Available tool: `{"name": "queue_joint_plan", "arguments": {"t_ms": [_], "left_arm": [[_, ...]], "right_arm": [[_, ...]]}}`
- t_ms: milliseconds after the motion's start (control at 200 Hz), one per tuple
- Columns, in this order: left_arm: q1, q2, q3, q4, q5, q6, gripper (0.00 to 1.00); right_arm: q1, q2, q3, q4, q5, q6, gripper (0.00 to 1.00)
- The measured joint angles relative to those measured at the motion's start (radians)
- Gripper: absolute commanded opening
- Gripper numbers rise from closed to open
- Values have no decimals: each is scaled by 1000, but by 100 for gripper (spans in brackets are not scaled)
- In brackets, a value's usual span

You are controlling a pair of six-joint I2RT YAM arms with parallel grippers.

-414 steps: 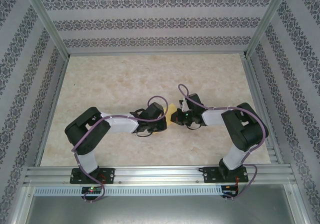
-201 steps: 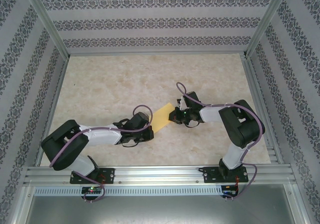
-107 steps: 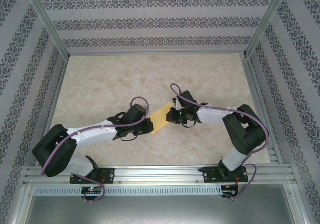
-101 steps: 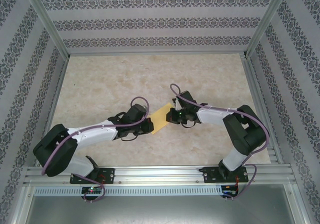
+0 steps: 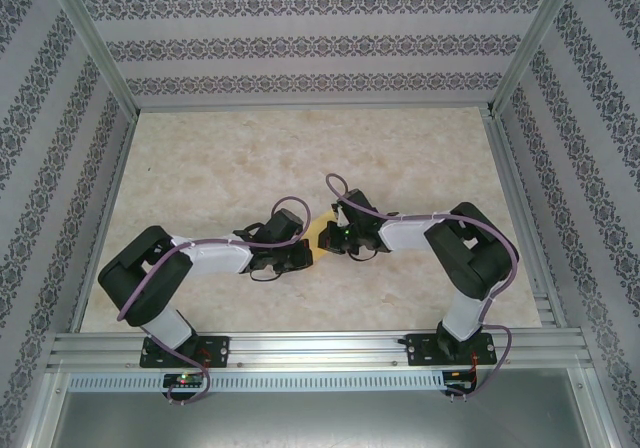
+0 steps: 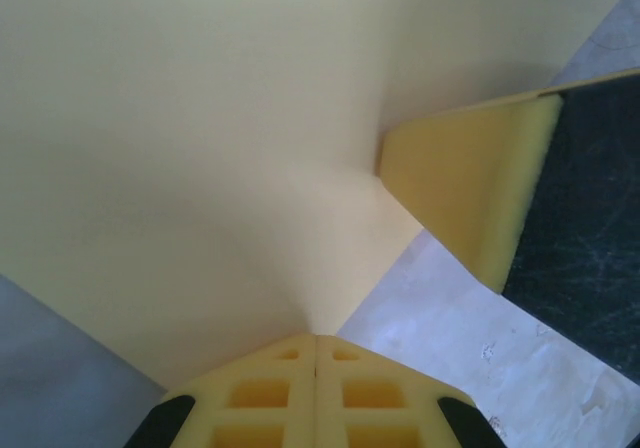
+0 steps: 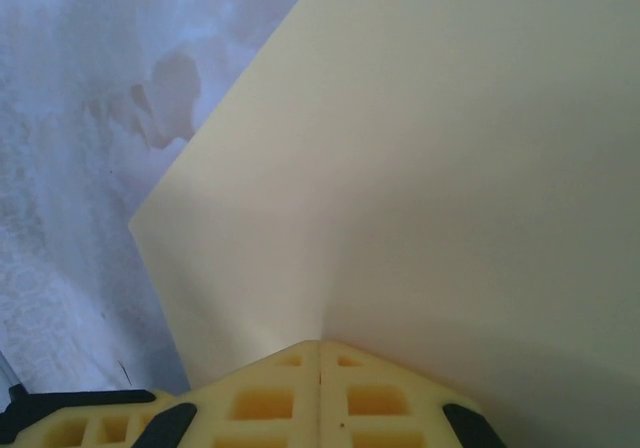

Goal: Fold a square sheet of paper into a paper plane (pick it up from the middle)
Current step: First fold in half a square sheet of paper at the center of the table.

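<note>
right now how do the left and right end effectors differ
The left end effector grips the paper from the left, nearer the bases; the right end effector grips it from the right, slightly farther back. The left wrist view has the right one's pad beside the sheet; the right wrist view has bare table beside it. Both are shut on the paper.

I am counting one square sheet of paper (image 5: 321, 236). I am working with two arms, my left arm (image 5: 212, 254) and my right arm (image 5: 412, 232). Each is carrying one gripper, the left gripper (image 5: 303, 254) and the right gripper (image 5: 330, 240), two in all. One purple cable (image 5: 290, 206) is looping over each arm, making two. One table (image 5: 220, 158) is lying under me, and three patterned walls (image 5: 310, 43) are standing round it.
</note>
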Motion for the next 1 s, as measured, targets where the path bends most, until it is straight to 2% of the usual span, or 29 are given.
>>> {"name": "queue_joint_plan", "arguments": {"t_ms": [255,624,824,999], "left_arm": [[6,-12,-32,15,14,5,3],[26,-148,-67,-29,13,14,3],[26,-57,35,-8,3,34,2],[26,48,51,7,2,47,2]], "right_arm": [[0,13,8,10,-5,-1,0],[-1,13,8,7,-5,-12,0],[-6,15,8,10,-13,-12,0],[-7,16,3,18,-21,-12,0]]}}
